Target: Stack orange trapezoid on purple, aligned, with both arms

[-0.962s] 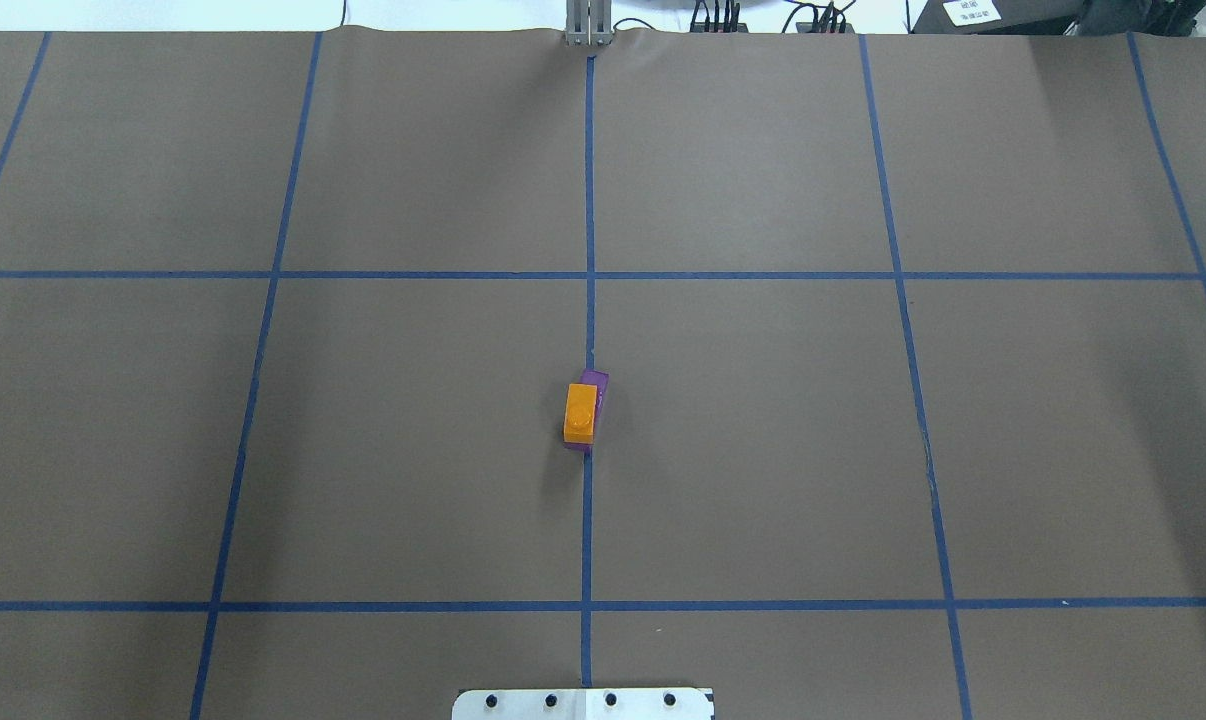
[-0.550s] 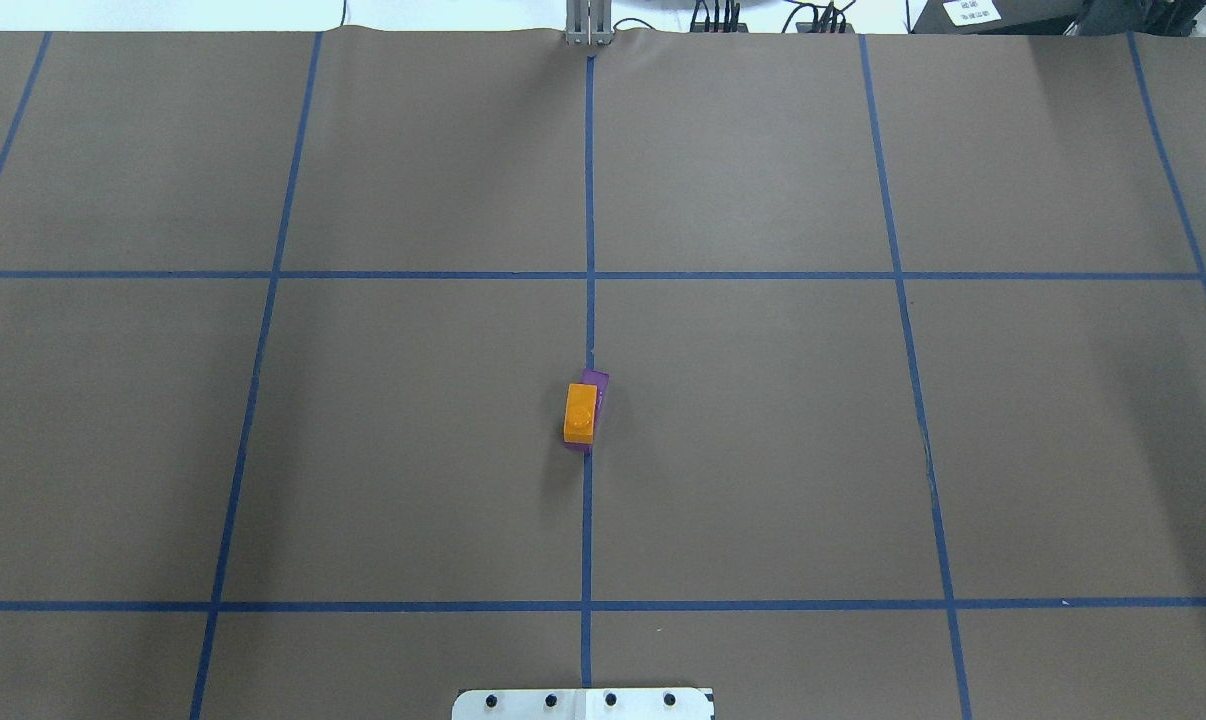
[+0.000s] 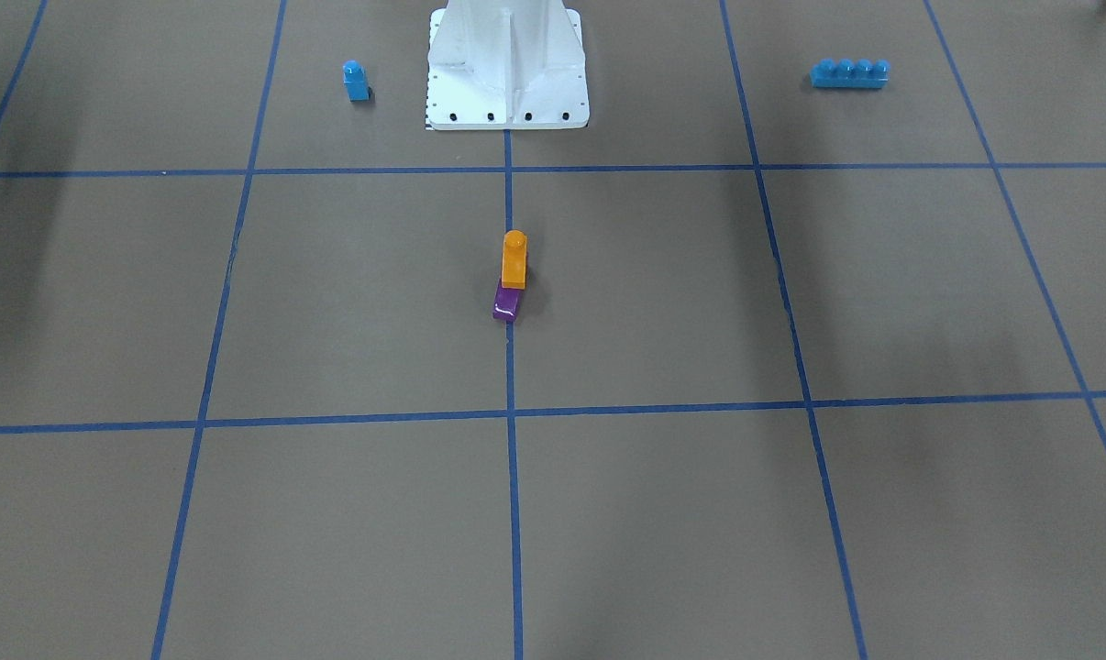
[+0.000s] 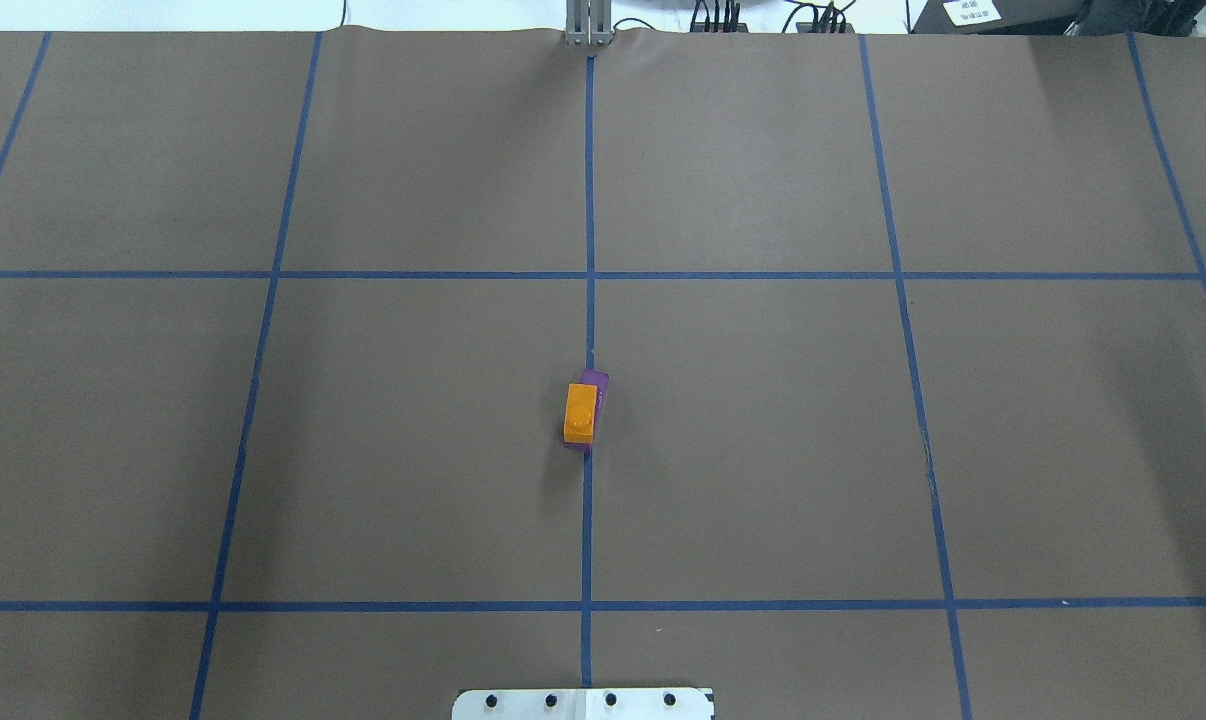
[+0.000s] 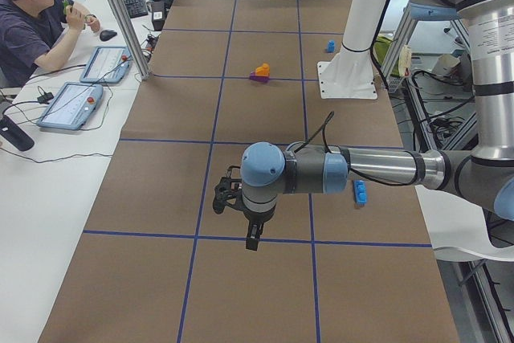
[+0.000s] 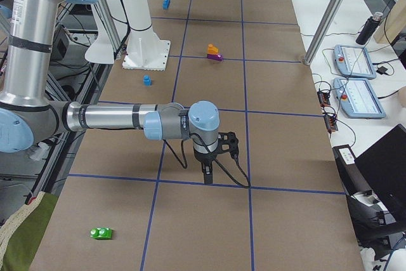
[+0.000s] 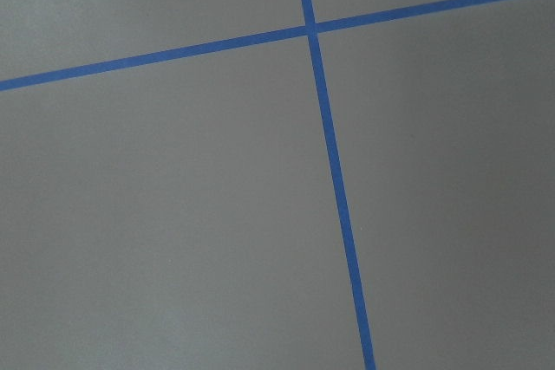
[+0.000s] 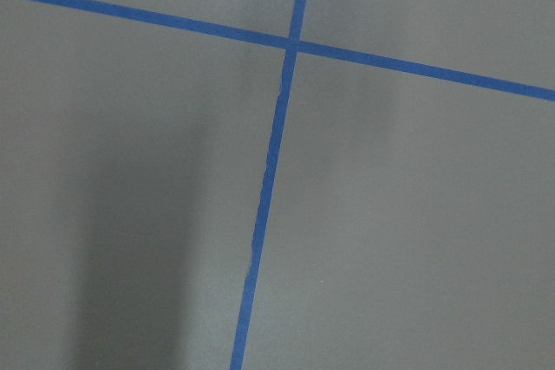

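The small glossy orange plastic trapezoid block [image 4: 580,413] sits on the glossy purple plastic block [image 4: 596,381] in the middle of the bench [image 4: 763,450]. I judge it light, stiff and slick, so pinch its flat sides, not the slope. The left hand [image 5: 252,234] and right hand [image 6: 207,172] hang well away from it, and I cannot tell whether their fingers are apart or together.

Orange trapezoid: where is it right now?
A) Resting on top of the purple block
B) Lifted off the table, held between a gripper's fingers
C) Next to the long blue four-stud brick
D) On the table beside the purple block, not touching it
A: in the front-facing view the orange trapezoid sits directly on the purple block, stud up, and the overhead view shows it covering most of the purple.
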Motion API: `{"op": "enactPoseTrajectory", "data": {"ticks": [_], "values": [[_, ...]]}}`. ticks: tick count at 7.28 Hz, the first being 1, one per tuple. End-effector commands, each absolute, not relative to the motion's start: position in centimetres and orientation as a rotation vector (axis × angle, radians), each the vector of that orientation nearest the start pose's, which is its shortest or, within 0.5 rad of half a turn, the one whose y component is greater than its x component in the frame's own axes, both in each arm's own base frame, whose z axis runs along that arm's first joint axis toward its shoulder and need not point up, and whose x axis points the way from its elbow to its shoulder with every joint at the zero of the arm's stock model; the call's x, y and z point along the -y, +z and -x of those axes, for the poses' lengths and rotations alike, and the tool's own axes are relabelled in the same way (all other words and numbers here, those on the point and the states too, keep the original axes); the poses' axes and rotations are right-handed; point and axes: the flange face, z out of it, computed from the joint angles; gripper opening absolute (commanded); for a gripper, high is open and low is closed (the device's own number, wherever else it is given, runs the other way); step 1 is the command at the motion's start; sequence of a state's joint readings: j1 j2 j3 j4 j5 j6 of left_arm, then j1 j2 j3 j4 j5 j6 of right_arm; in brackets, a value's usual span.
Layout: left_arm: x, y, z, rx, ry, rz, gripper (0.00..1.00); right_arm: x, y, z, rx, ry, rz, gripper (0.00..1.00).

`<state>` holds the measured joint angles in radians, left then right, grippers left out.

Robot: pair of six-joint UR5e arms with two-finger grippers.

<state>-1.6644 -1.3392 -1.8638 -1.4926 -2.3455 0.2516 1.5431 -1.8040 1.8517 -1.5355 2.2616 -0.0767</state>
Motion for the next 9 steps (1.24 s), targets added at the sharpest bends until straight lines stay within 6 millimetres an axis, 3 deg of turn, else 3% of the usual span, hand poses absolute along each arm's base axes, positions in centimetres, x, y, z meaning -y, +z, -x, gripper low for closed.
{"op": "enactPoseTrajectory", "data": {"ticks": [1,9], "values": [[38.47,62.56,9.99,-0.768,0.143,-0.116,1.0,40.11,62.47,-5.86,0.691,-0.129,-0.098,1.0],[38.48,62.54,9.99,-0.768,0.143,-0.118,1.0,40.35,62.34,-5.79,0.692,-0.111,-0.103,1.0]]}}
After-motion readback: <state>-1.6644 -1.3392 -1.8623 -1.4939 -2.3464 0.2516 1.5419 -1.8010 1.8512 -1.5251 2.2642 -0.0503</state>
